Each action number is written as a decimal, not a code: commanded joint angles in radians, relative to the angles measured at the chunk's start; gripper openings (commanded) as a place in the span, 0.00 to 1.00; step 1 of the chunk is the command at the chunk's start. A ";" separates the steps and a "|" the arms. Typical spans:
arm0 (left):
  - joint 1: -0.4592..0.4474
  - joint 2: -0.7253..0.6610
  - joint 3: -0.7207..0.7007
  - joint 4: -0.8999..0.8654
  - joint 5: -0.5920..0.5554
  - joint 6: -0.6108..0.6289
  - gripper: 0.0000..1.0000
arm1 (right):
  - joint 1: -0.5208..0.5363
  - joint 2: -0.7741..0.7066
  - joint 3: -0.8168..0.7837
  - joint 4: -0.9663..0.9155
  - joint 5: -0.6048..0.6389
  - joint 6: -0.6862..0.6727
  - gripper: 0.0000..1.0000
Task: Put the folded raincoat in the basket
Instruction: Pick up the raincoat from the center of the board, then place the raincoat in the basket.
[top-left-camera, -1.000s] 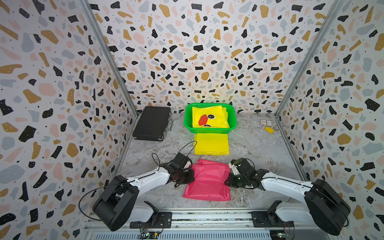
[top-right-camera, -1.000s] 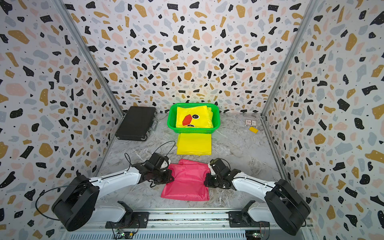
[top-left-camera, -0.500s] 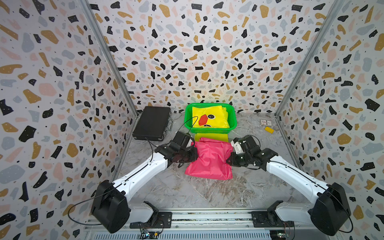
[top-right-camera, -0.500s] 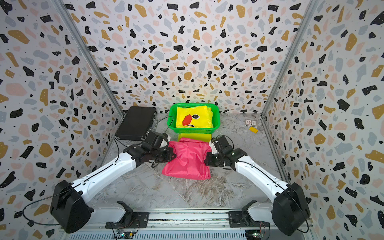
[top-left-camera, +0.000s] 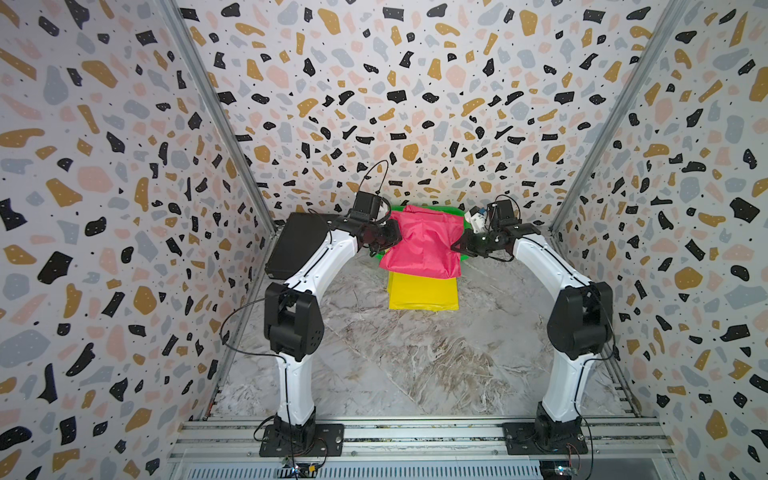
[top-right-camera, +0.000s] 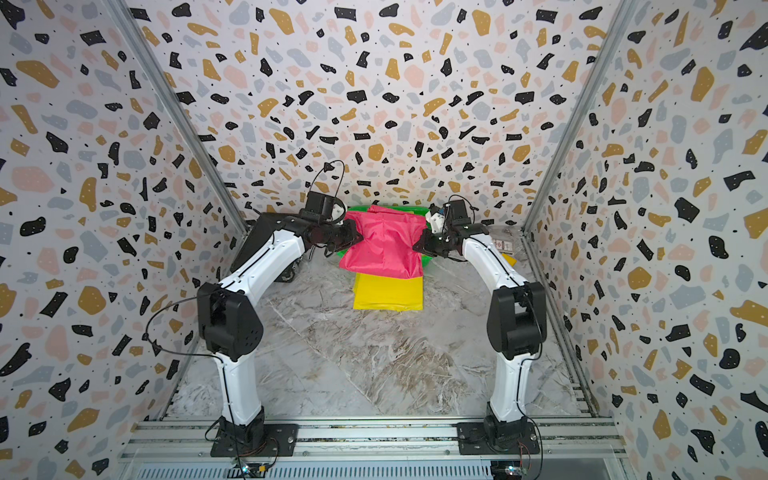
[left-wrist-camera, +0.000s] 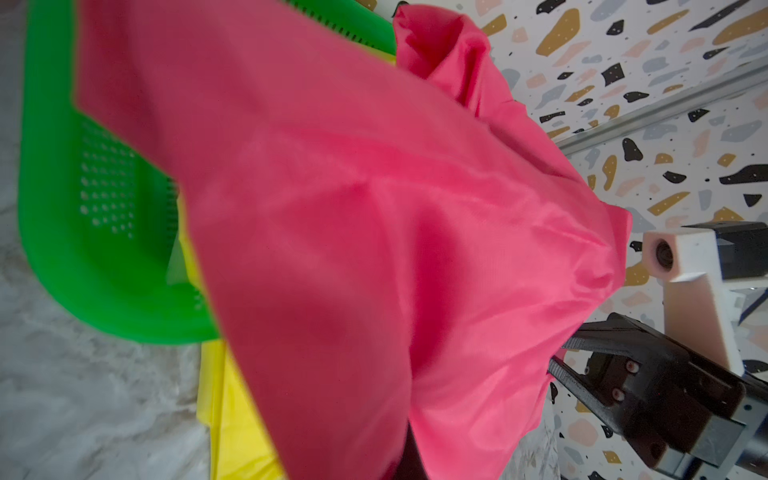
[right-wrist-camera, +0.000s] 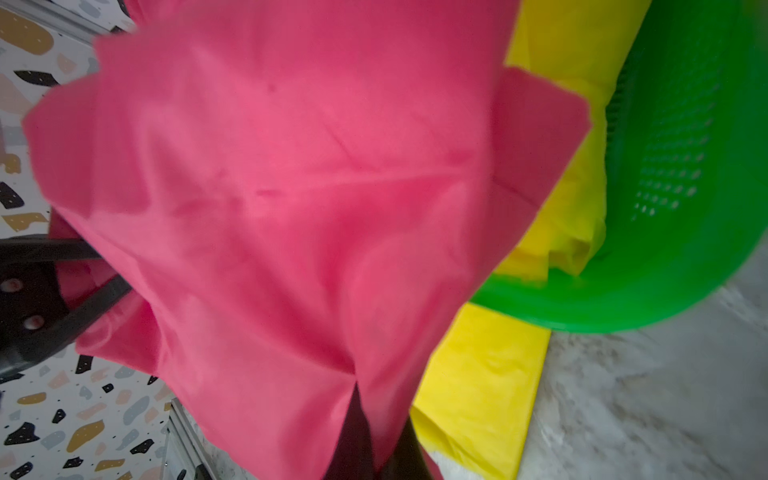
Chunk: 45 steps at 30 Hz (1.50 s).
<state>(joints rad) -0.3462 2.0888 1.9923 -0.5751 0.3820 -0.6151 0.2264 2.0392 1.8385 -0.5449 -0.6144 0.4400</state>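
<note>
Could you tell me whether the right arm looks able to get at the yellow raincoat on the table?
Probably not yet: the right gripper, like the left gripper, is shut on the pink raincoat, which hangs partly over the yellow raincoat.

No text, label, brand, number or sign can be read on anything here.

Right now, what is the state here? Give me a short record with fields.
held: pink raincoat, lifted clear of the table
left pincer: shut on its left edge
right pincer: shut on its right edge
basket: green, mostly hidden behind the raincoat in both top views
on table: yellow raincoat before the basket; black case at left
task: not yet done
</note>
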 joint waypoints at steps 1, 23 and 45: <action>0.034 0.160 0.171 0.015 0.098 0.002 0.00 | -0.046 0.142 0.171 -0.015 -0.157 0.007 0.00; 0.087 0.511 0.519 0.129 0.035 0.027 0.28 | -0.100 0.540 0.603 0.118 -0.209 0.181 0.20; 0.103 0.228 0.369 0.118 0.041 0.015 0.91 | -0.107 0.225 0.475 -0.123 0.008 -0.064 0.51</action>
<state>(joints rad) -0.2447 2.3627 2.4275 -0.5404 0.3843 -0.5583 0.1028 2.3238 2.3466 -0.6434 -0.6273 0.4202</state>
